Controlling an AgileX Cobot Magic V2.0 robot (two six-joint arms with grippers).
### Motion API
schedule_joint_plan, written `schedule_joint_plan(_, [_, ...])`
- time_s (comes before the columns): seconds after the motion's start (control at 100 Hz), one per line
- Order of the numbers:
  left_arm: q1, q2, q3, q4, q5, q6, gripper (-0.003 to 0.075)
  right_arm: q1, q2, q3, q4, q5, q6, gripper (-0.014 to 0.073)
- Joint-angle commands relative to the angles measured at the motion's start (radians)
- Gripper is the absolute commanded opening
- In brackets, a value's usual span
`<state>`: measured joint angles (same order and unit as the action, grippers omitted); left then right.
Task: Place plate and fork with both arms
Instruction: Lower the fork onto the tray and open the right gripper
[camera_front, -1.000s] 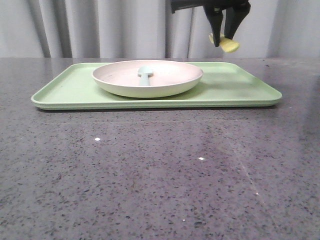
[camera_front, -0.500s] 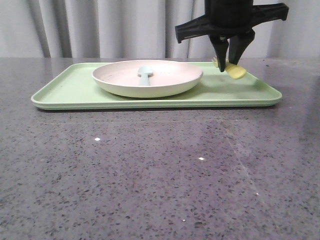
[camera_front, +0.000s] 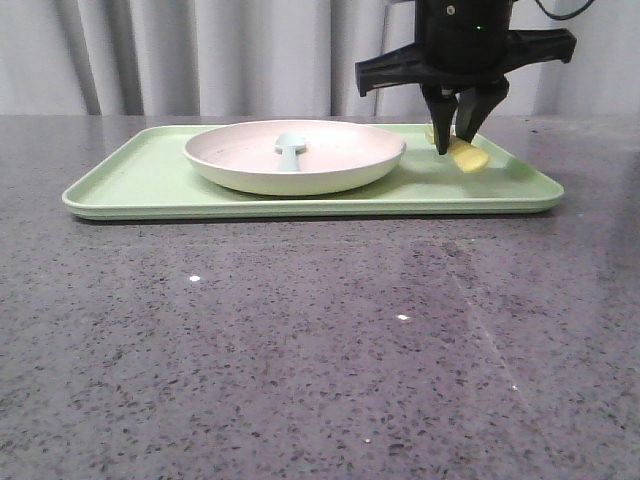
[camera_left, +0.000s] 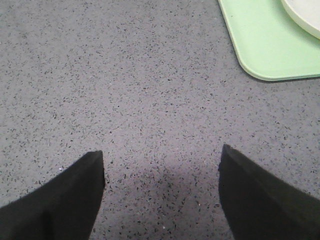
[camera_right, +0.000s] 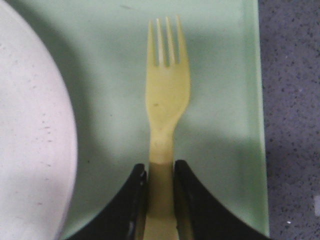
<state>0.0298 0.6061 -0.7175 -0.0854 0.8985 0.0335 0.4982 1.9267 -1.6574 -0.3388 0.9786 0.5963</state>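
Fork (camera_right: 165, 107) between right end effector (camera_right: 160, 187) fingers

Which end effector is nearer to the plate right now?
Right. The right end effector hangs over the tray just beside the plate, shut on the fork. The left end effector is open over bare table, off the tray's corner.

Upper right of the front view: the right gripper (camera_front: 456, 142) is matte black, a wide crossbar with angled wings under a blocky black housing, a tiny green light on it and a thin black cable curling off top right. Two pointed black fingers (camera_front: 441, 122) taper down. Left gripper (camera_left: 160, 192): black wedge-shaped fingers (camera_left: 65, 200).
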Motion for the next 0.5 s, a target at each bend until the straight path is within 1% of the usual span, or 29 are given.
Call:
schedule_joint_plan(0.0, [0.001,0.000,-0.026,-0.007,-0.064,-0.007,0.0472,-0.006,-0.071,-0.002,-0.022,-0.050,-0.009,-0.0048])
schedule_joint_plan(0.49, [0.001,0.000,-0.026,-0.007,-0.064,-0.007,0.0472,-0.006,-0.071,0.034,-0.017,-0.088,-0.009,-0.0048])
